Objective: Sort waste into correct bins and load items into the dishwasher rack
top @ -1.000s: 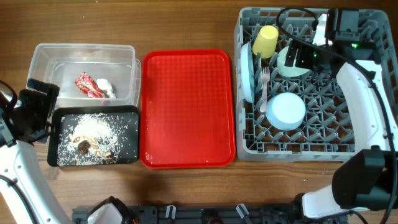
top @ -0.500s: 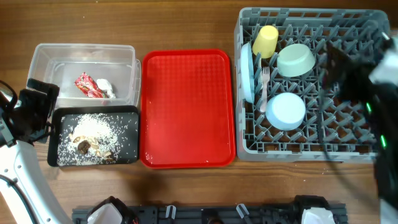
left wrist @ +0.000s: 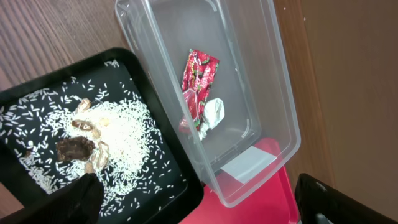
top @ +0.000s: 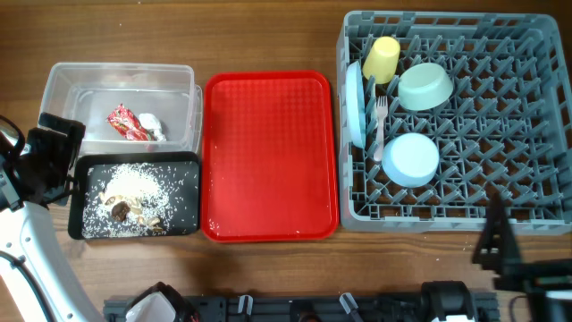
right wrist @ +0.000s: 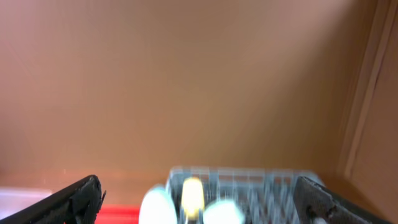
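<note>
The grey dishwasher rack (top: 527, 107) at the right holds the upright light blue plate (top: 356, 103), yellow cup (top: 385, 57), pale green bowl (top: 424, 86), white fork (top: 380, 121) and small light blue bowl (top: 412, 159). I see no spoon. The clear tub (top: 121, 68) holds the red wrapper (top: 127, 123) and white tissue (top: 150, 125). The black tray (top: 183, 215) holds rice with brown scraps (top: 130, 192). My left gripper (top: 49, 165) is open and empty beside both bins; its wrist view shows the wrapper (left wrist: 198, 81) and rice (left wrist: 118, 134). My right gripper (top: 494, 240) is open and empty in front of the rack.
The red serving tray (top: 270, 156) lies between the bins and the rack with nothing on it. The right wrist view is blurred, showing the rack (right wrist: 261, 180) far ahead and a brown wall.
My right arm has pulled back from above the pale green bowl at the rack's far side to the table's front right, leaving the bowl in the rack. The left arm has not moved.
</note>
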`<act>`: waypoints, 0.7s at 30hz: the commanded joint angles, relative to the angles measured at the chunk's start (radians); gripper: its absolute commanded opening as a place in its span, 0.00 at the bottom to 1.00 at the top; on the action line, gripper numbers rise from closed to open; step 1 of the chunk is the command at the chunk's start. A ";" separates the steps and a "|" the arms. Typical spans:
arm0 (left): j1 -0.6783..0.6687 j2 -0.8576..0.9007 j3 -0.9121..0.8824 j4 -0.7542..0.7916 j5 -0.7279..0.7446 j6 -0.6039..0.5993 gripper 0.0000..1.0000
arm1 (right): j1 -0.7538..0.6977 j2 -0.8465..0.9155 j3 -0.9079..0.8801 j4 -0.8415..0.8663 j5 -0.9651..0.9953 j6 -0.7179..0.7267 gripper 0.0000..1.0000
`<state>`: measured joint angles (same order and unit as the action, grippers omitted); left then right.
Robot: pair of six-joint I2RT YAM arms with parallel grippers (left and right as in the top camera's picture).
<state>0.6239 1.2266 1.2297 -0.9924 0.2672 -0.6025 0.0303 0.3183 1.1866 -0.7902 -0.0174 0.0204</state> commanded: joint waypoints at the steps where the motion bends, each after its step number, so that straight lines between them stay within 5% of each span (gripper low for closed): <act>1: 0.005 -0.002 0.014 0.000 0.001 0.023 1.00 | 0.006 -0.142 -0.215 0.093 -0.009 0.014 1.00; 10: 0.005 -0.002 0.014 0.000 0.001 0.023 1.00 | 0.006 -0.315 -0.839 0.903 -0.123 0.032 1.00; 16: 0.005 -0.002 0.014 0.000 0.001 0.023 1.00 | 0.006 -0.315 -1.049 1.116 -0.161 0.032 1.00; 21: 0.005 -0.002 0.014 0.000 0.001 0.023 1.00 | 0.006 -0.315 -1.157 1.129 -0.160 0.031 1.00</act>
<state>0.6239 1.2266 1.2297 -0.9920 0.2672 -0.6025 0.0303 0.0196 0.0727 0.3313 -0.1562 0.0406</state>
